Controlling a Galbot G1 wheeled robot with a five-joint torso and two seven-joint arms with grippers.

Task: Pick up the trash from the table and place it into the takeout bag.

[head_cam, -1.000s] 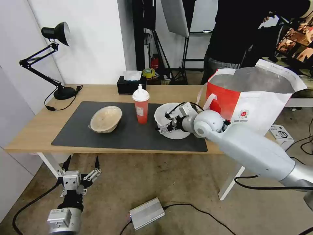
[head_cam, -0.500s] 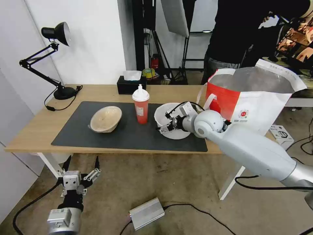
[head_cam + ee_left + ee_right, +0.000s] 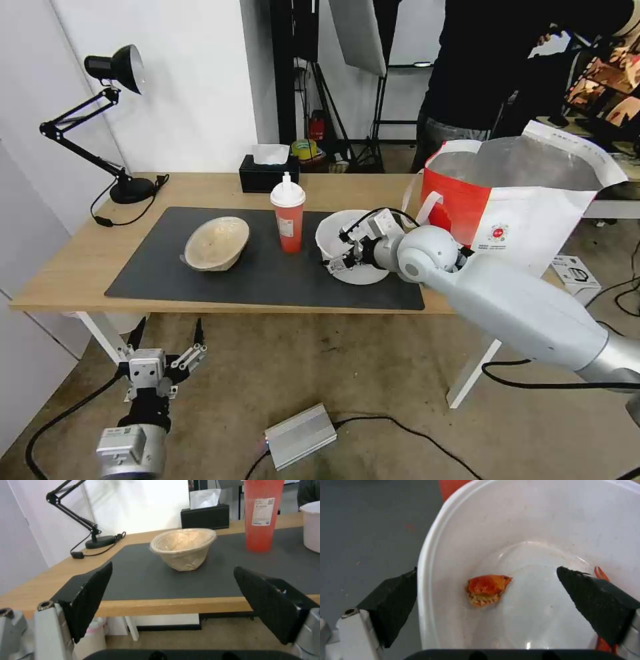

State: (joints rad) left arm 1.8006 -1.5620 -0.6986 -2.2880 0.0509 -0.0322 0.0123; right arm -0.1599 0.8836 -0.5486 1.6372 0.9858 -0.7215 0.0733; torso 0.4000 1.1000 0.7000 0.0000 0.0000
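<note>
White round plastic bowl (image 3: 526, 542), right hand (image 3: 490, 600) straddling rim

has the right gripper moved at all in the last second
Barely: the right gripper has crept slightly toward the takeout bag, staying over the white bowl.

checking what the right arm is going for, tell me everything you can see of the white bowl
The white round plastic bowl stands upright on the dark grey mat, between the red drink cup and the takeout bag. It looks smooth and glossy, with a rolled rim. Inside lie a red-orange scrap and thin red bits by the wall. The right gripper is open, one finger outside the rim, the other inside; contact unclear.
</note>
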